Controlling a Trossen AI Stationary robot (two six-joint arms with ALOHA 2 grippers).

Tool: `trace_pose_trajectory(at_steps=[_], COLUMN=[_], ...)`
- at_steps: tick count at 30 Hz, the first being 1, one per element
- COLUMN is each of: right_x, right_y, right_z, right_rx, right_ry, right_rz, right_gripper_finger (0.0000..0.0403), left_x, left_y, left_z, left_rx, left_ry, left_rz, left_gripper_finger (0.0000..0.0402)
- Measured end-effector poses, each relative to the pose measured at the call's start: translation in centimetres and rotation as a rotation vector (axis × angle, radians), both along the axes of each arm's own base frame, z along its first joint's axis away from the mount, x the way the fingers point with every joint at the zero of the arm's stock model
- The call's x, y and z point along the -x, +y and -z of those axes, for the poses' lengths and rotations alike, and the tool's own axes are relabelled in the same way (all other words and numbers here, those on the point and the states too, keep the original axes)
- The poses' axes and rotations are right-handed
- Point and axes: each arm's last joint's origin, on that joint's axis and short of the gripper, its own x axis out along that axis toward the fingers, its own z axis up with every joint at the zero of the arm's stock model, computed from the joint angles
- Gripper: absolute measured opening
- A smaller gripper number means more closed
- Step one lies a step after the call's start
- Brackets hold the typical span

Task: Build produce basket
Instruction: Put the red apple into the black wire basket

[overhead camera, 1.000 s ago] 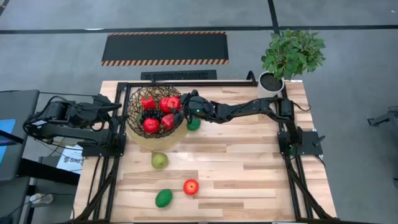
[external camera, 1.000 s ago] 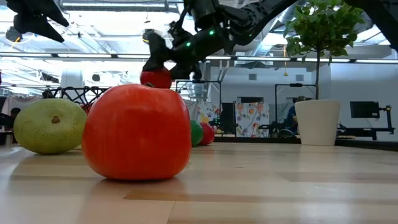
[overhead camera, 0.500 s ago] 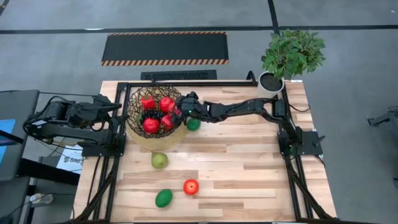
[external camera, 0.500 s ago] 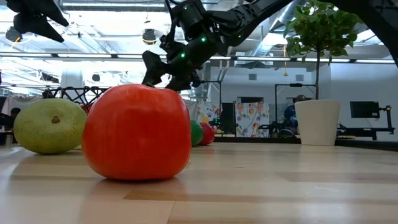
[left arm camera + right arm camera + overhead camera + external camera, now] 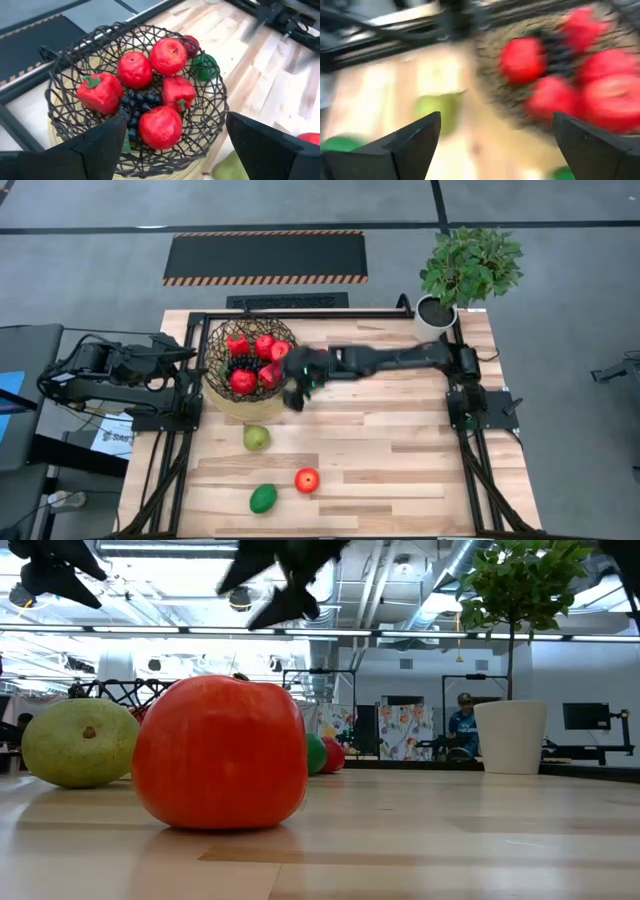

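Right tool (image 5: 296, 394) spread, empty, beside basket (image 5: 222, 398); no legible labels.

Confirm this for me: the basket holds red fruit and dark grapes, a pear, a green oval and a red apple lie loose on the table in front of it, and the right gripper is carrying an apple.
One thing is wrong: the right gripper is open and carries nothing, as the right wrist view shows. The rest holds in the high view: the basket holds red fruit and grapes, and the pear, green oval and red apple lie loose on the table.

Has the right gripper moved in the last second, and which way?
Yes. In the high view the right gripper was over the basket rim carrying a red fruit; now it sits off the basket's edge over the table, nearer the pear, empty.
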Motion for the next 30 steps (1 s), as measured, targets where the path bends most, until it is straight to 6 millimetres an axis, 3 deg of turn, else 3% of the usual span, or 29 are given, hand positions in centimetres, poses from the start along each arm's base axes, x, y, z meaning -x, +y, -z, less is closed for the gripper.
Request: trace_pose_trajectory(at_steps=[3,8,12,18,25,30], right_x=[1.7,3.8,4.4,4.7,3.7,3.6], right_y=[5.0,13.1,17.8,20.3,22.9,24.7], right_z=[0.0,0.6,1.9,3.3,7.2,11.5], right_rx=[-0.050,-0.048,0.063,0.088,0.043,0.053], right_ry=[0.107,0.137,0.077,0.055,0.061,0.124], right_rz=[-0.068,-0.103,-0.038,0.005,0.001,0.013], right_gripper_finger=[0.0398,0.0399,0.0397,0.0398,0.0394,0.0394], left_x=[0.1,0.0,0.0,0.0,0.0,0.0], left_y=[0.0,0.0,0.0,0.0,0.0,0.0], left_z=[0.0,0.0,0.0,0.0,0.0,0.0], left_rx=[0.004,-0.011,-0.023,-0.027,-0.027,-0.019], left_ry=[0.005,0.010,0.016,0.017,0.021,0.017], left_rz=[0.005,0.004,0.014,0.017,0.017,0.014], left_gripper_finger=[0.0330,0.0330,0.0330,0.0330,0.0330,0.0330])
